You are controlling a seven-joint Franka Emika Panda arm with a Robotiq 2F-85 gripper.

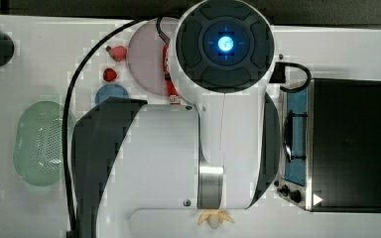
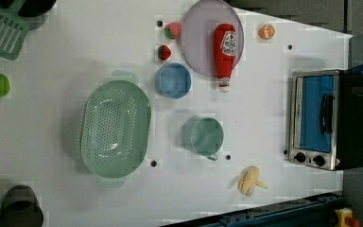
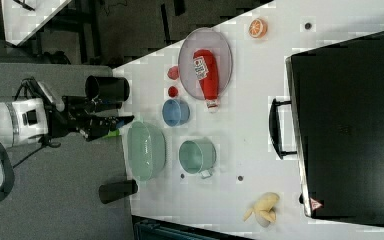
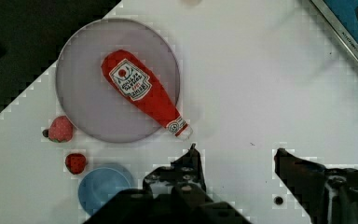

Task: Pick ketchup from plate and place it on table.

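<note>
Gripper (image 4: 235, 151) spread wide, empty, high above table (image 4: 261, 93); ketchup (image 4: 142, 92) lying on plate (image 4: 84, 93).

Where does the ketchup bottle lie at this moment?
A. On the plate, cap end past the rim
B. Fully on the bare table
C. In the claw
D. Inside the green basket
A: the ketchup lies on the plate, its whitish cap end overhanging the rim; the open claw holds nothing.
</note>
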